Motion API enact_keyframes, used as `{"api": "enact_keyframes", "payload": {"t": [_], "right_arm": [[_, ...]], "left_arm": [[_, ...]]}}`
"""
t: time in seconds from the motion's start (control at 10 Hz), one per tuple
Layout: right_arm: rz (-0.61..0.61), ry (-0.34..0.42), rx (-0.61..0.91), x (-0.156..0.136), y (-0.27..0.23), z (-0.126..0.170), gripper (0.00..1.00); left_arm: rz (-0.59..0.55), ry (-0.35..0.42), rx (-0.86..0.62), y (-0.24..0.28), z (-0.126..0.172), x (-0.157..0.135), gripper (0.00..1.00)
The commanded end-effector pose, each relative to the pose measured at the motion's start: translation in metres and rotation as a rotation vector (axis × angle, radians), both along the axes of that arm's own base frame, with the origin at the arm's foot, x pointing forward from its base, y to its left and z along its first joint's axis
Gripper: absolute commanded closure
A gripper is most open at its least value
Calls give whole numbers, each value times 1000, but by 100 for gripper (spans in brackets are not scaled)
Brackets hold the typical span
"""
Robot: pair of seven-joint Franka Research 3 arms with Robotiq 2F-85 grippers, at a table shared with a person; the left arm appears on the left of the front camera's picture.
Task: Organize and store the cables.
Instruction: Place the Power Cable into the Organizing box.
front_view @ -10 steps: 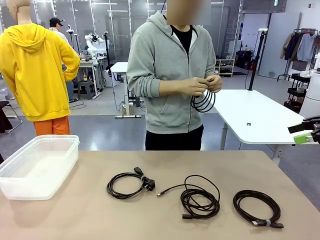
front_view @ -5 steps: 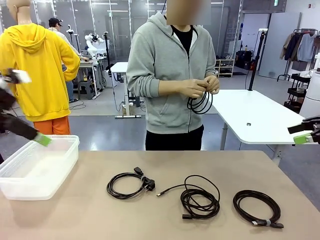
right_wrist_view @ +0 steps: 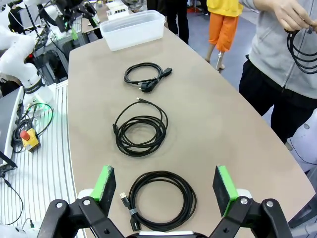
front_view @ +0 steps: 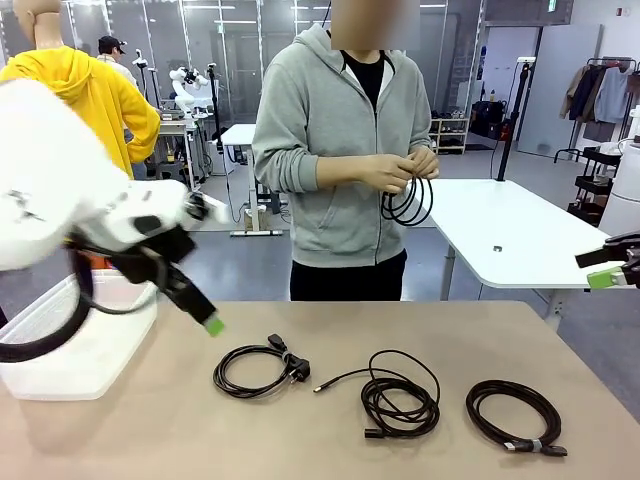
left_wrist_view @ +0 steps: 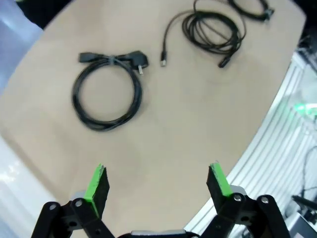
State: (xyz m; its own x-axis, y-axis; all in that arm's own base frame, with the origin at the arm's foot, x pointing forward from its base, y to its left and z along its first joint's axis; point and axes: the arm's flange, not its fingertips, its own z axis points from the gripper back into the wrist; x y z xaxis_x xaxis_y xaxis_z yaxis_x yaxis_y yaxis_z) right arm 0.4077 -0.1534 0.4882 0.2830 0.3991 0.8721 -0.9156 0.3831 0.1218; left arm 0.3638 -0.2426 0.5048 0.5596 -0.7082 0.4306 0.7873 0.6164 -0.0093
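Plug cable (front_view: 255, 370) left, loose coil (front_view: 400, 400) middle, tied coil (front_view: 515, 415) right on table (front_view: 150, 440); tub (front_view: 115, 345) far left.

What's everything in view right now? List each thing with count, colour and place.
plugged coil: one, black, left of the row on the table
loose coil: one, black, middle of the row
tied coil: one, black, right of the row
held cable: one, black, coiled, beyond the table's far edge
bin: one, clear plastic, table's left end
table: one, tan, foreground
person: one, grey hoodie, far side; both hands on the held cable
left pincer: one, black with green pads, open, above the table near the bin
right pincer: one, same colours, open, at the table's right end
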Motion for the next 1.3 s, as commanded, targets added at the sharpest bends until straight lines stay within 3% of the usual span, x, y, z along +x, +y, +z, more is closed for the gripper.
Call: {"api": "enact_keyframes", "payload": {"t": [0.0,0.4,0.5,0.9,1.0,1.1,1.2], "right_arm": [[-1,-10,7,-3,2,-1,0],[-1,-10,7,-3,2,-1,0],[-1,-10,7,-3,2,-1,0],[-1,-10,7,-3,2,-1,0],[-1,-10,7,-3,2,-1,0],[-1,-10,7,-3,2,-1,0],[-1,-10,7,-3,2,-1,0]], "left_arm": [[51,7,135,-48,-8,20,0],[110,37,215,-75,-32,36,0],[51,24,171,-73,-40,25,0],[51,24,171,-73,-40,25,0],[65,25,183,-77,-40,29,0],[184,30,225,-79,-50,40,0],[154,60,173,-96,-54,52,0]]}}
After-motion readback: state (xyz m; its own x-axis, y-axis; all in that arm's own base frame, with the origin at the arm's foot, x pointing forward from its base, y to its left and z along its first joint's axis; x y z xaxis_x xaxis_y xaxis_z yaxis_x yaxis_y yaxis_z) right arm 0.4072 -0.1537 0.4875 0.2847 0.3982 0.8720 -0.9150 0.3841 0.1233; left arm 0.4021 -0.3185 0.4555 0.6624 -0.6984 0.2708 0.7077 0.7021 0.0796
